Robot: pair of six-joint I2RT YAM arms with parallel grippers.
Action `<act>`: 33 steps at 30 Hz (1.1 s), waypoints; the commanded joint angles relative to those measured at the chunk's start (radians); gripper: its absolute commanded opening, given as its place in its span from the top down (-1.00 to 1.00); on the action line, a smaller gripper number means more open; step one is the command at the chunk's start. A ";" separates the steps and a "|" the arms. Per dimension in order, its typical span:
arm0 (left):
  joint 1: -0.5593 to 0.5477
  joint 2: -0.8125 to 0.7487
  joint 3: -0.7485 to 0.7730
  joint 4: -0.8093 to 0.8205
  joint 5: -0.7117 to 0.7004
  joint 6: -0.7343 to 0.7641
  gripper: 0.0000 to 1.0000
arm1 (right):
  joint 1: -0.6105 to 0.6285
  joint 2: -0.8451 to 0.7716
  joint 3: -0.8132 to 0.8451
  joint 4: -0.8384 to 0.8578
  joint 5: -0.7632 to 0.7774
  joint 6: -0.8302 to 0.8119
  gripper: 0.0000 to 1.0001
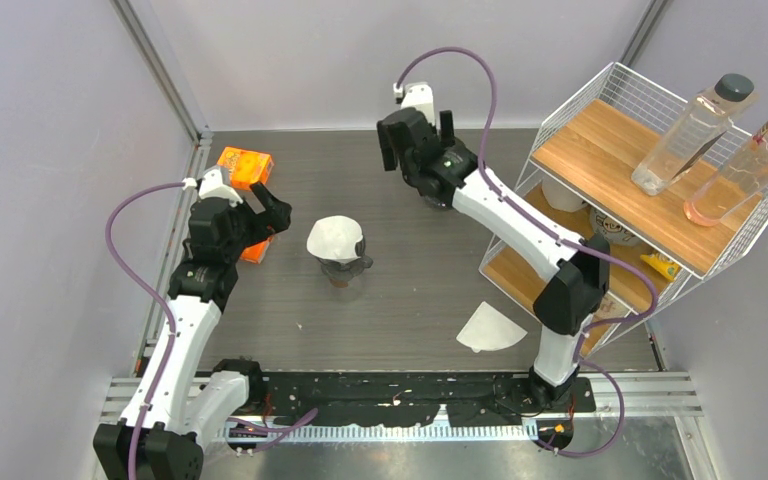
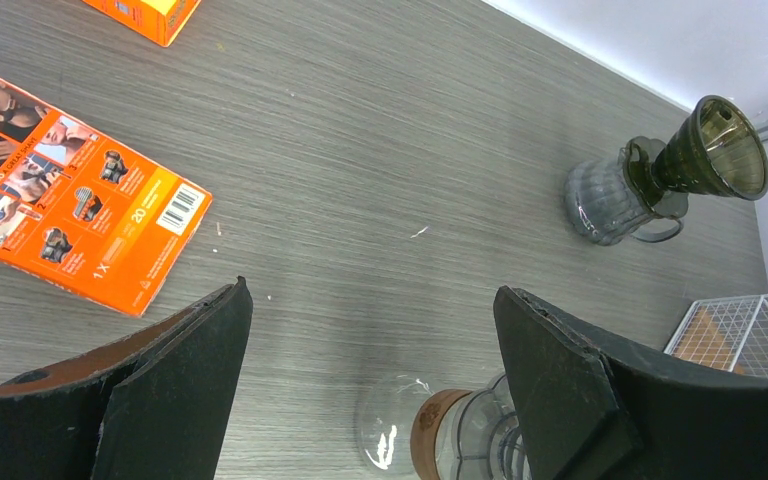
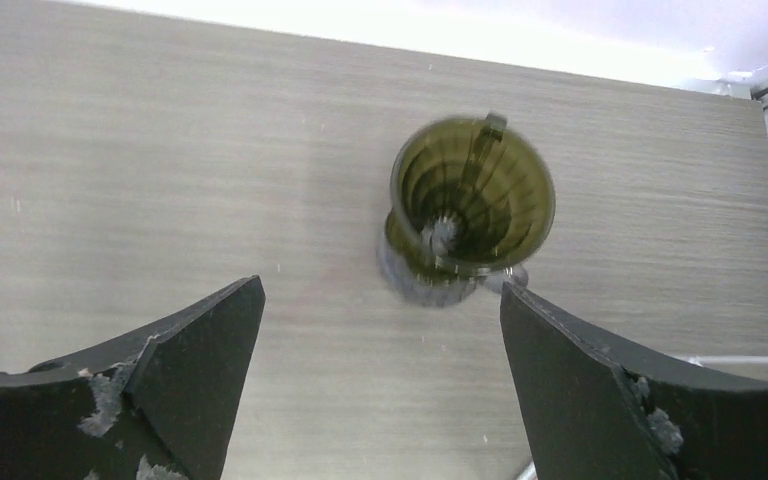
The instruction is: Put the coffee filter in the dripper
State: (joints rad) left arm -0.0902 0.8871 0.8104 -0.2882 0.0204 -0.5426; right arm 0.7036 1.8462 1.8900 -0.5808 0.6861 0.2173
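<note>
A white coffee filter sits opened in the top of a dark dripper on a glass carafe at mid-table. The carafe's wooden collar shows low in the left wrist view. My left gripper is open and empty, just left of that carafe. A second, olive-tinted dripper stands empty on a glass mug near the back wall. My right gripper hangs open and empty above it. Another white filter lies flat on the table in front of the shelf.
An orange box stands at the back left, and another orange box lies flat beside my left gripper. A wire shelf with wooden boards fills the right side, with two bottles standing on top and packets below.
</note>
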 commanded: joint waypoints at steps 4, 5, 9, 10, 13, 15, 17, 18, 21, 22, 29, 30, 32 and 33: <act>0.003 -0.029 0.005 0.044 0.015 0.010 -0.99 | 0.071 -0.196 -0.213 0.028 0.027 0.012 -0.91; 0.003 -0.031 0.004 0.044 0.017 0.010 -0.99 | 0.072 -0.227 -0.232 0.017 0.017 0.035 -0.91; 0.002 -0.038 0.002 0.046 0.026 0.010 -0.99 | 0.100 -0.336 -0.386 -0.016 -0.059 0.142 -0.91; 0.003 -0.039 0.001 0.047 0.026 0.009 -0.99 | 0.114 -0.365 -0.439 -0.020 -0.094 0.171 -0.91; 0.003 -0.040 0.003 0.044 0.032 0.010 -0.99 | 0.144 -0.397 -0.508 -0.089 -0.178 0.212 -0.91; 0.003 -0.040 0.003 0.044 0.038 0.009 -0.99 | 0.178 -0.409 -0.542 -0.152 -0.213 0.234 -0.91; 0.002 -0.044 0.001 0.045 0.043 0.008 -0.99 | 0.207 -0.422 -0.567 -0.221 -0.215 0.264 -0.91; 0.003 -0.044 0.002 0.045 0.044 0.009 -0.99 | 0.218 -0.431 -0.587 -0.237 -0.211 0.282 -0.91; 0.001 -0.046 0.001 0.045 0.044 0.008 -0.99 | 0.269 -0.445 -0.645 -0.293 -0.222 0.333 -0.92; 0.001 -0.046 0.001 0.045 0.046 0.009 -0.99 | 0.276 -0.452 -0.658 -0.299 -0.229 0.343 -0.92; 0.001 -0.035 0.002 0.050 0.066 0.005 -0.99 | 0.294 -0.504 -0.870 -0.324 -0.319 0.473 -0.98; 0.000 -0.033 0.002 0.052 0.070 0.005 -0.99 | 0.293 -0.509 -0.892 -0.318 -0.341 0.494 -0.99; 0.000 -0.031 0.003 0.055 0.076 0.004 -0.99 | 0.294 -0.523 -0.961 -0.321 -0.369 0.526 -1.00; 0.000 -0.031 0.004 0.057 0.077 0.004 -0.99 | 0.295 -0.533 -0.976 -0.320 -0.375 0.534 -0.97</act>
State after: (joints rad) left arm -0.0906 0.8589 0.8104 -0.2874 0.0677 -0.5426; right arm 0.9955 1.3647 0.9829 -0.8795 0.3653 0.6449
